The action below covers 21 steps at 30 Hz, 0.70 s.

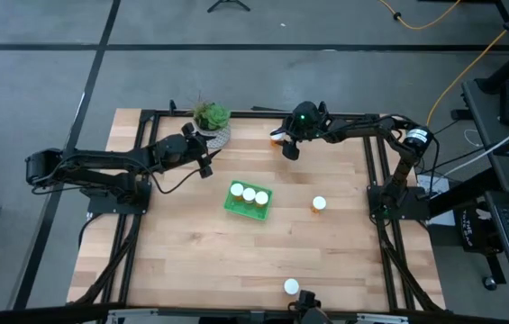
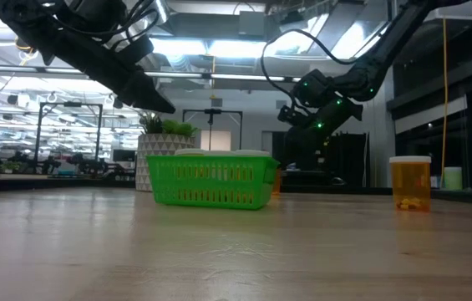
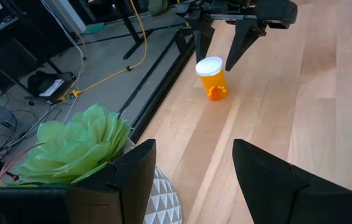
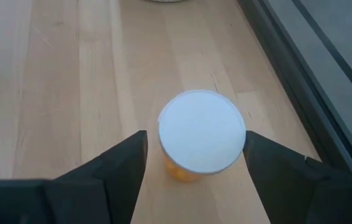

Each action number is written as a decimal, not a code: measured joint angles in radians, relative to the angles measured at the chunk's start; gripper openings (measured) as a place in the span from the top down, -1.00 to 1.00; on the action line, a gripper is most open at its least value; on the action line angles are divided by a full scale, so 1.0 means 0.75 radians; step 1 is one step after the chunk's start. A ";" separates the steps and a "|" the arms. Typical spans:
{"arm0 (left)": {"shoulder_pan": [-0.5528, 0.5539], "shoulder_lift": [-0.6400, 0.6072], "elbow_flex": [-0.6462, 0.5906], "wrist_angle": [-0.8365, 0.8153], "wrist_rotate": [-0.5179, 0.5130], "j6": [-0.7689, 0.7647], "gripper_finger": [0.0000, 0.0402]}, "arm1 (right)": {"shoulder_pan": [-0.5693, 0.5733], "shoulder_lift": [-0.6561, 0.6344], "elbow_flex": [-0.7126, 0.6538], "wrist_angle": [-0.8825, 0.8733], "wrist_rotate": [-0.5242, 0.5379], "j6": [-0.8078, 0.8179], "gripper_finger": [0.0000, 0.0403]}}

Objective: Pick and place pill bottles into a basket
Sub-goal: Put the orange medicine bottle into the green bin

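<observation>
One pill bottle (image 4: 201,144) upright near the desk's (image 1: 200,261) far edge, directly beneath the right gripper (image 4: 194,163); fingers spread wide to either side of its white cap, apart from it, nothing held; same bottle (image 3: 212,78) seen from the left wrist standing between those two dark fingers (image 3: 201,37), just beside the rail along the far edge; orange body barely visible under the right gripper (image 1: 290,144) from overhead.

Three white-capped bottles (image 1: 249,194) side by side in the green basket (image 1: 234,206) near the desk's middle; from table height, basket (image 2: 210,181) with caps just clearing its rim.

One more bottle (image 1: 318,204) upright on bare wood toward the right edge, well apart from the basket; amber and capped at table height (image 2: 410,182); another bottle (image 1: 291,287) at the near edge.

Left gripper (image 1: 207,166) raised over the desk near the far-left corner, just beside the potted plant (image 1: 211,121); fingers (image 3: 129,174) parted wide, empty; succulent leaves (image 3: 76,146) and patterned pot close under that wrist.
</observation>
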State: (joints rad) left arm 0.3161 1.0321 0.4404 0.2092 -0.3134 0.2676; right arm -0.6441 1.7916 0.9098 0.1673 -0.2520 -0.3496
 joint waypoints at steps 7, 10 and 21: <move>0.000 0.000 0.000 0.000 0.000 0.000 -0.05 | 0.000 -0.001 0.000 0.000 0.001 -0.004 -0.24; 0.000 0.000 0.000 0.000 0.000 0.000 -0.05 | 0.000 -0.001 0.000 0.000 0.000 -0.003 -0.17; 0.000 0.000 0.000 -0.005 0.000 -0.001 -0.05 | 0.000 -0.001 0.000 -0.001 0.000 -0.001 -0.04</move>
State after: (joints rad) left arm 0.3161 1.0321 0.4404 0.2058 -0.3134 0.2668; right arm -0.6441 1.7908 0.9096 0.1669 -0.2516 -0.3500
